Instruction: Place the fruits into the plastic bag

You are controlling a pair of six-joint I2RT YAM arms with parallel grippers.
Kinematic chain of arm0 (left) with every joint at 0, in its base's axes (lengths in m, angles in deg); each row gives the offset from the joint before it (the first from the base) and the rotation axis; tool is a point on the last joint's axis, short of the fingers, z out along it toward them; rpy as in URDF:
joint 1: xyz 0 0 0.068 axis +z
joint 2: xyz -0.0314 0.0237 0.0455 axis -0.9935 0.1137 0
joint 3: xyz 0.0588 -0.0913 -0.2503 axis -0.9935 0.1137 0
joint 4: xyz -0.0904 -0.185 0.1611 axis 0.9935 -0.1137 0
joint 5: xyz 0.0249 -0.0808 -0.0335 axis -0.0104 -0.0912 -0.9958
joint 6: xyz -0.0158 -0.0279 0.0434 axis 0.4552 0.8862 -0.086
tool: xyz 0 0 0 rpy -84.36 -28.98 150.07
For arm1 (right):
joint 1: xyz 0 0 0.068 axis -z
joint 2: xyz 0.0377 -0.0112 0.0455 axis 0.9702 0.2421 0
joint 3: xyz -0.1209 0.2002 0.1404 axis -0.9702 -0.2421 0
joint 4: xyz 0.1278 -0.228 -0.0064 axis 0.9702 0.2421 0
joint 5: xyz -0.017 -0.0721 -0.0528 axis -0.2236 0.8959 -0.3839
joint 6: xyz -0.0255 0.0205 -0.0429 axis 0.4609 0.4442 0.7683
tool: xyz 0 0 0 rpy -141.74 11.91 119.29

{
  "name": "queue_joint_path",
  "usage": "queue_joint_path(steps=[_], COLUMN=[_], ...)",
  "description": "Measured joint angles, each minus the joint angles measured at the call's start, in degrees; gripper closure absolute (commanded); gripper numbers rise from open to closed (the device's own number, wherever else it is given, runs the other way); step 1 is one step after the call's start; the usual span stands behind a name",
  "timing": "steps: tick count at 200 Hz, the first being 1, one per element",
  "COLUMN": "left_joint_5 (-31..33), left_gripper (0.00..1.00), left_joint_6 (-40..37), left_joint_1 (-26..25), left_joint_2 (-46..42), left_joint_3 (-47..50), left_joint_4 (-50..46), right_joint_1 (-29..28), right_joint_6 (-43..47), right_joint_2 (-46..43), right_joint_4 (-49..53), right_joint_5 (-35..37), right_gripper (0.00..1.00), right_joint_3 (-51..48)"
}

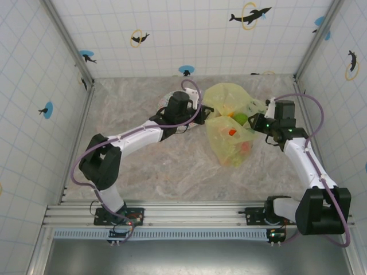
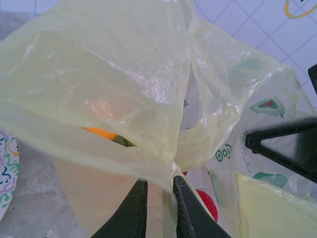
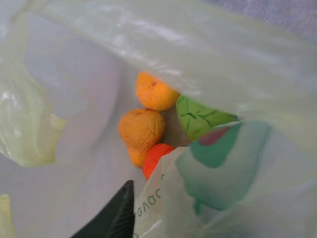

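The plastic bag (image 1: 229,123) stands crumpled between my two grippers at the back of the table. Through its film show a green fruit (image 1: 241,118), a red one (image 1: 232,132) and an orange one (image 1: 245,148). My left gripper (image 1: 198,112) is at the bag's left rim. In the left wrist view its jaws (image 2: 158,181) stand slightly apart, with loose bag film (image 2: 124,74) draped between them. My right gripper (image 1: 259,122) is at the right rim. One right finger (image 3: 116,213) shows well off to the left; bag film hides the other. Inside lie an orange (image 3: 154,91), a yellow-orange pear (image 3: 141,130), a red-orange fruit (image 3: 156,157) and a green one (image 3: 198,119).
A round patterned plate (image 2: 6,173) lies on the marble-look table just left of the bag, partly under my left arm (image 1: 163,98). Tiled walls close the back and both sides. Bare tabletop (image 1: 172,166) stretches in front of the bag.
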State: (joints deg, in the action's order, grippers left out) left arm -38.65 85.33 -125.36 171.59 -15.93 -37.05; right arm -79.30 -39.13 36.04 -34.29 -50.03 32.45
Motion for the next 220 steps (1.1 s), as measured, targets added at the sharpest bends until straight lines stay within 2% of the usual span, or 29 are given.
queue_joint_path(steps=[9,17,31,52,80,121,168,220], left_joint_5=[0.44,0.85,1.42,2.36,3.87,7.15,12.04,21.27], left_gripper=[0.69,0.64,0.53,0.31,0.14,0.08,0.05,0.02], left_joint_6=[-0.15,-0.59,-1.03,-2.27,-3.06,-4.87,-6.86,-8.55], left_joint_1=[0.00,0.00,0.00,0.02,0.02,0.07,0.13,0.61], left_joint_2=[-0.59,-1.25,-2.71,-5.07,-9.29,-15.39,-21.88,-29.42], left_joint_3=[0.42,0.87,1.86,3.26,6.21,10.51,15.56,22.88], left_joint_4=[0.00,0.02,0.00,0.04,0.92,2.12,3.80,4.68], right_joint_1=[0.00,0.02,0.04,0.11,0.68,0.90,1.46,2.45], right_joint_6=[0.44,0.63,0.74,1.18,2.08,2.93,3.54,5.53], right_joint_2=[-0.11,-0.22,-0.35,-1.03,-2.64,-5.46,-6.99,-9.51], right_joint_4=[0.13,0.48,1.22,2.16,3.19,3.89,5.07,5.90], right_joint_5=[0.00,0.07,0.28,0.83,1.62,2.86,4.37,8.15], right_gripper=[0.36,0.30,0.24,0.13,0.05,0.00,0.00,0.00], right_joint_3=[0.15,0.50,1.62,3.80,6.38,8.63,9.97,12.07])
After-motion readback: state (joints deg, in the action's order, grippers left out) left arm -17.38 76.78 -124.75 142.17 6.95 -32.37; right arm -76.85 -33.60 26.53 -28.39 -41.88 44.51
